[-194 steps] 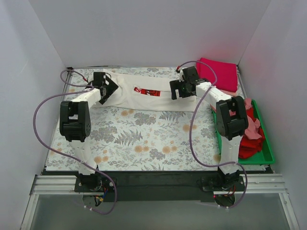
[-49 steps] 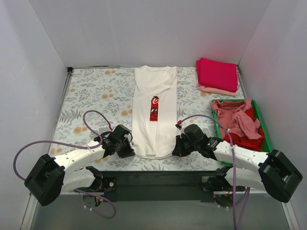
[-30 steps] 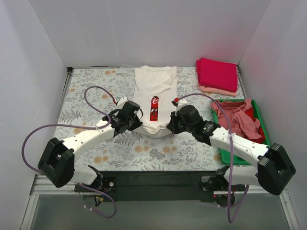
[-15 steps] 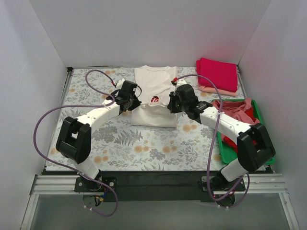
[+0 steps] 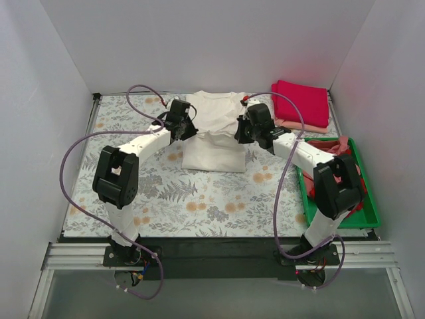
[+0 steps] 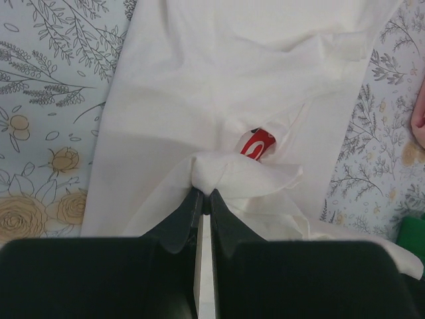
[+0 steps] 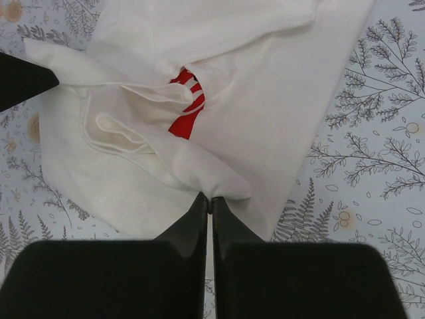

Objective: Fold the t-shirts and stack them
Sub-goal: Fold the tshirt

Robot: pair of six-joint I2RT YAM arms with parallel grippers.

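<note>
The left gripper (image 6: pixel 201 194) was clamped on a bunched corner of the white shirt (image 5: pixel 216 136). The right gripper (image 7: pixel 210 198) pinched the matching corner on the other side. Both pairs of fingers were pressed together with cloth caught at the tips. Holding the hem at two points likely served to lay the near half over the far half. The doubled cloth draped back from the fingers, and the red logo (image 6: pixel 257 143) peeked out just beyond them. The collar end lay further ahead, flat on the tablecloth (image 5: pixel 199 193).

To the right of the right fingers sat a folded magenta shirt (image 5: pixel 302 101) on a pale pink one (image 5: pixel 292 124). These seemed near enough to brush, though the gap was hard to judge from above. Loose shirts (image 5: pixel 342 143) lay in the green tray (image 5: pixel 369 216), behind and right of that gripper.
</note>
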